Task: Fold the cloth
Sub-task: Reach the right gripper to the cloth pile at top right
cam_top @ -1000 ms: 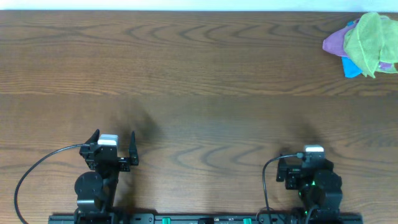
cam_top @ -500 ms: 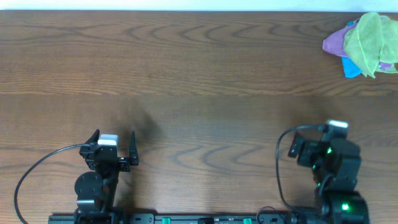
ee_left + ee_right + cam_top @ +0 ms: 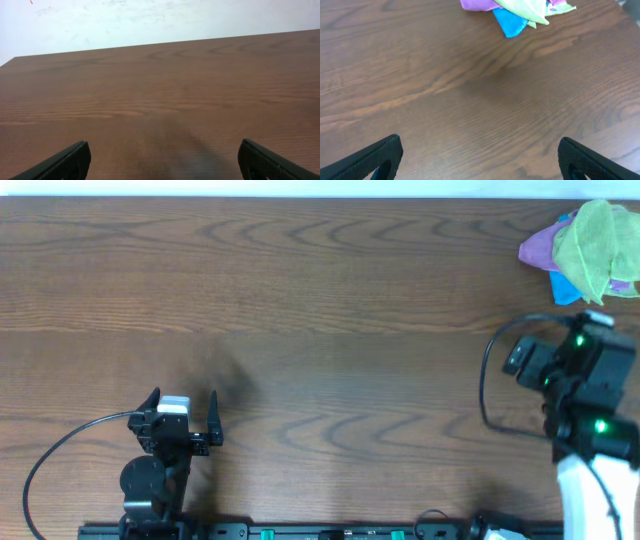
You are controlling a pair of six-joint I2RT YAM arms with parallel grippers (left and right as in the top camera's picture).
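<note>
A pile of crumpled cloths lies at the table's far right corner: a green cloth [image 3: 590, 242] on top, a purple cloth [image 3: 537, 250] at its left and a blue cloth [image 3: 565, 288] poking out below. In the right wrist view the green cloth [image 3: 527, 7], purple cloth [image 3: 477, 4] and blue cloth [image 3: 510, 22] sit at the top edge. My right gripper [image 3: 480, 152] is open wide and empty, above bare wood short of the pile. The right arm [image 3: 572, 365] covers its fingers from overhead. My left gripper [image 3: 183, 400] is open and empty near the front left, seen too in its wrist view [image 3: 160, 155].
The brown wooden table [image 3: 320, 300] stretches wide. Its far edge meets a white wall [image 3: 150, 20]. A black cable [image 3: 60, 442] loops beside the left arm's base at the front edge.
My right arm has swung from its rest at the front right, outward and toward the cloth pile at the far right. The left arm has not moved.
</note>
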